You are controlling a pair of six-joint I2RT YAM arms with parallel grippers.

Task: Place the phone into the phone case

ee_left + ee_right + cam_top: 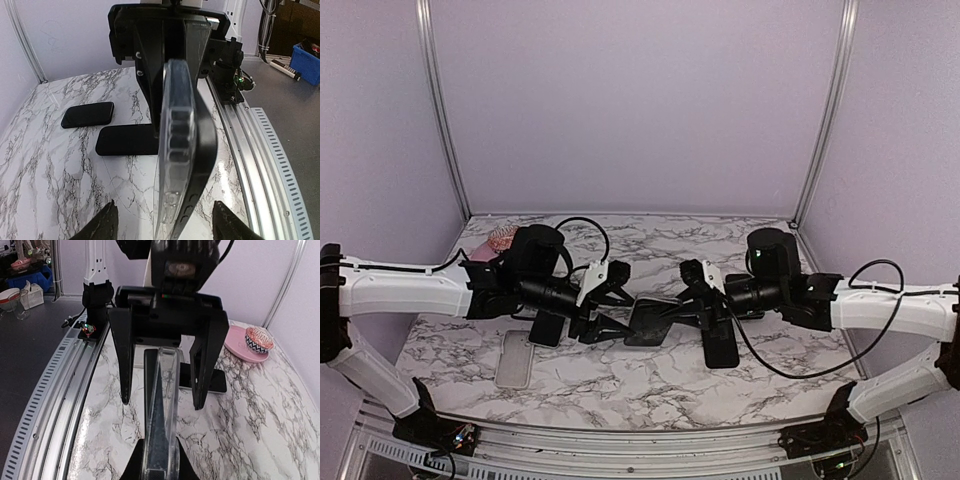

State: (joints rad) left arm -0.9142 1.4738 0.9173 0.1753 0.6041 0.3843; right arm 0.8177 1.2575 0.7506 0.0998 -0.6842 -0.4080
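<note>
— Case (pixel 177 115) and phone (pixel 202 145), where?
— Up over the middle of the counter (pixel 650 400), side by side, pinched by the right gripper (pixel 159 465).
— And the left gripper (pixel 165 216)?
— Wide open around them, not touching.

No readable text, labels, brands or numbers anywhere in three views.
</note>
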